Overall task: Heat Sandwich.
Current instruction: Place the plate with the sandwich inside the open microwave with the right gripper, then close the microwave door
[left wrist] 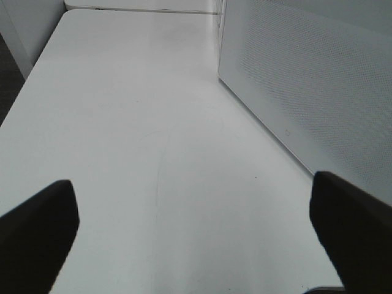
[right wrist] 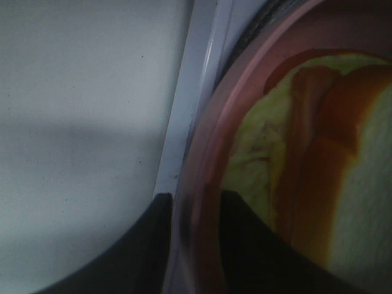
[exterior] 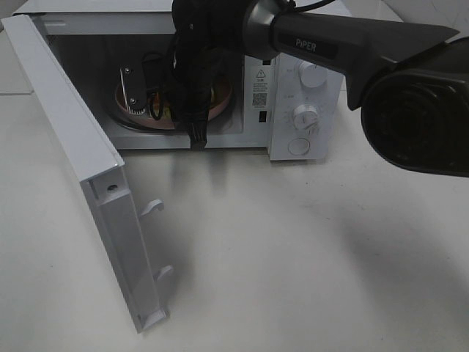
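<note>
Right gripper (right wrist: 193, 205): astride plate (right wrist: 205, 122) rim, lower centre; pinch unclear.
Left gripper (left wrist: 193, 184): spread, empty.
Risk: pulling back snags rim, drags sandwich (right wrist: 367, 202) out.

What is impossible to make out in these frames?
Sandwich: high view, right arm covers it; right wrist view cuts it off.
Right pincer: right wrist view, too close and blurred to tell if it grips the plate rim.
Microwave dial labels: high view, too small.
</note>
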You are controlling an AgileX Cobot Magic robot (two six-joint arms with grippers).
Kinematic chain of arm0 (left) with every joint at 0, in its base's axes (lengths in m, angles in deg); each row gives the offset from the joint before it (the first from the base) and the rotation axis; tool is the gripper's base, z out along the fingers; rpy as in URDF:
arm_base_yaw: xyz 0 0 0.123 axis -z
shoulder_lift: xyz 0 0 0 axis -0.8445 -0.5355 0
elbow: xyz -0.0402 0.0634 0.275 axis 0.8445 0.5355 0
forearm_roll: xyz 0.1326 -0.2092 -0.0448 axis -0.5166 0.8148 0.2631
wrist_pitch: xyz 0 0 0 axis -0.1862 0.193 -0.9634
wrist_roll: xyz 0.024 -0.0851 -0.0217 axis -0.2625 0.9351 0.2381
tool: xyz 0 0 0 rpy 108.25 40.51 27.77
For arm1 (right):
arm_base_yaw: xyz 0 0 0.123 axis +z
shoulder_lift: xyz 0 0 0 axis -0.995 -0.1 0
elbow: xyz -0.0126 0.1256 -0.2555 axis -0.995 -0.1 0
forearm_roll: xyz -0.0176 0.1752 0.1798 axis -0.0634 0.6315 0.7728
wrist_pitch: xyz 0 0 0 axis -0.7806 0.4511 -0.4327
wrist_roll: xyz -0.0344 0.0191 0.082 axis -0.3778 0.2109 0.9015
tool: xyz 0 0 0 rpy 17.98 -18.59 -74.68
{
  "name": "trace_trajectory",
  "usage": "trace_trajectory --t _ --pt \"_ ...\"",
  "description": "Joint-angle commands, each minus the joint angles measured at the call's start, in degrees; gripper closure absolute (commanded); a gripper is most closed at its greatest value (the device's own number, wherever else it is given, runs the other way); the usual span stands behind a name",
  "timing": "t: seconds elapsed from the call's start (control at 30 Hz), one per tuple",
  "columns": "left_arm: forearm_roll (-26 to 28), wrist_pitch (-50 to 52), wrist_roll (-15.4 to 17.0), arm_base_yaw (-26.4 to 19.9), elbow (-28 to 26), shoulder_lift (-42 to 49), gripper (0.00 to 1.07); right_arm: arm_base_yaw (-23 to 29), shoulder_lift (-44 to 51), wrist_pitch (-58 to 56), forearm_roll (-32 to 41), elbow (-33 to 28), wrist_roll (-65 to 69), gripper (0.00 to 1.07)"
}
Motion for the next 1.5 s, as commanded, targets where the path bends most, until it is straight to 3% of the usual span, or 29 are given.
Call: trace_trajectory --t 0.03,0.1,0.23,0.63,1.5 --pt "0.2 0.6 0.3 0.0 0.0 1.1 0.09 -0.2 0.3 0.0 1.0 0.5 1.3 0.53" --pt "0.2 0.6 0.3 0.0 0.0 1.1 0.09 -0.2 0.3 0.2 1.0 0.5 3.6 0.37" --pt "0.2 0.6 0.3 0.0 0.0 1.1 0.09 -0.2 0.7 0.2 1.0 0.0 6.4 0.29" --pt "0.2 0.6 0.3 0.0 0.0 1.1 0.09 -0.1 1.4 0.0 1.1 -0.3 7.7 0.31" --pt "0.2 0.6 0.3 0.0 0.0 1.1 0.09 -0.1 11.6 4.3 -0.3 -17.1 8.1 0.31"
